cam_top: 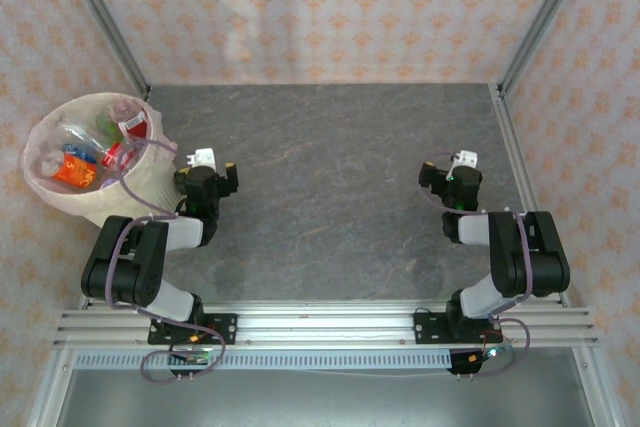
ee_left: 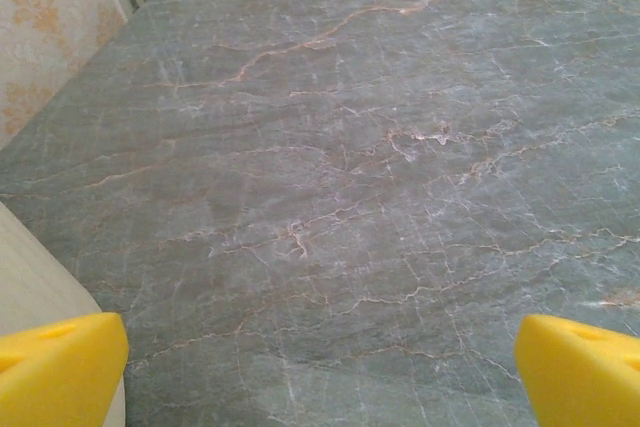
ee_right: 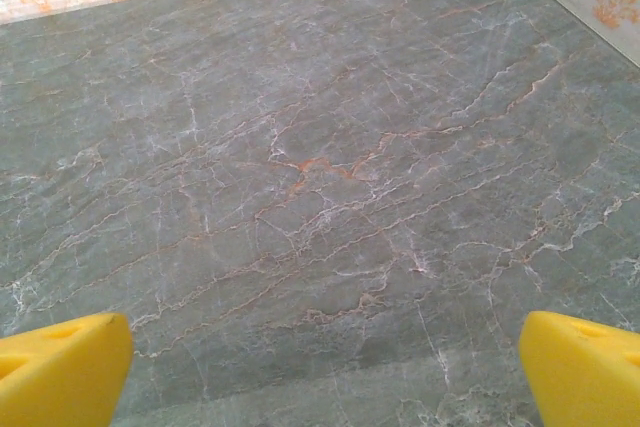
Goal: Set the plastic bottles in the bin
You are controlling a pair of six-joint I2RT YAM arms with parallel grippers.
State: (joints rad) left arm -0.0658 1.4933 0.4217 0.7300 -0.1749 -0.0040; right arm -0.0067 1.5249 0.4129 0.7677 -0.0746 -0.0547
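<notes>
The bin [cam_top: 60,192], a pale round bucket lined with a pinkish bag, stands at the table's left edge. Inside it lie several plastic bottles [cam_top: 88,152] with red, orange and blue labels. My left gripper [cam_top: 208,169] sits just right of the bin, arm folded back. Its yellow fingertips [ee_left: 60,372] stand wide apart, so the left gripper [ee_left: 320,377] is open over bare tabletop. The bin's wall [ee_left: 30,282] shows at the lower left of that view. My right gripper [cam_top: 462,169] hovers over the right side of the table. In its wrist view the right gripper [ee_right: 320,372] is open, with nothing between its fingers.
The grey marbled tabletop [cam_top: 330,177] is enclosed by patterned orange walls. Aluminium posts [cam_top: 105,17] rise at the back corners. A metal rail [cam_top: 320,327] carrying both arm bases runs along the near edge.
</notes>
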